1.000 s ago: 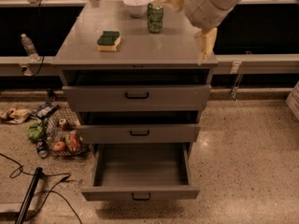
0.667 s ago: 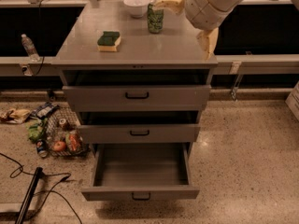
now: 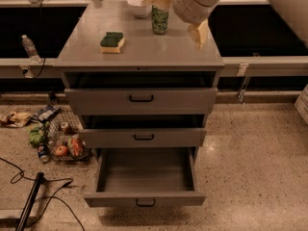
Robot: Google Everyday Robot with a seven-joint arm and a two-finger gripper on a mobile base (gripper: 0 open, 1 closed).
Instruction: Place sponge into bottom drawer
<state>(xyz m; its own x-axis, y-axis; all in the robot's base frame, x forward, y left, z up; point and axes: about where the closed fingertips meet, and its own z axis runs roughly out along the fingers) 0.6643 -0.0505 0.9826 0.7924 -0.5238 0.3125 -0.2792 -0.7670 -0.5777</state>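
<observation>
The sponge (image 3: 112, 42), yellow with a dark green top layer, lies on the left part of the grey cabinet top (image 3: 144, 52). The bottom drawer (image 3: 144, 199) is pulled out; its inside shows nothing in it. My gripper (image 3: 179, 12) hangs over the back right of the cabinet top, to the right of the sponge and apart from it. Its yellowish fingers (image 3: 199, 32) are spread and hold nothing. A green soda can (image 3: 160, 18) stands just left of the gripper.
A white bowl (image 3: 138, 6) sits at the back of the top. The two upper drawers (image 3: 141, 99) stand slightly ajar. Litter and a wire basket (image 3: 62, 141) lie on the floor at left, with cables and a black pole (image 3: 31, 203); a plastic bottle stands on the ledge left of the cabinet.
My gripper has moved a little left, toward the back of the cabinet top near the can. The sponge and the drawers have not moved.
</observation>
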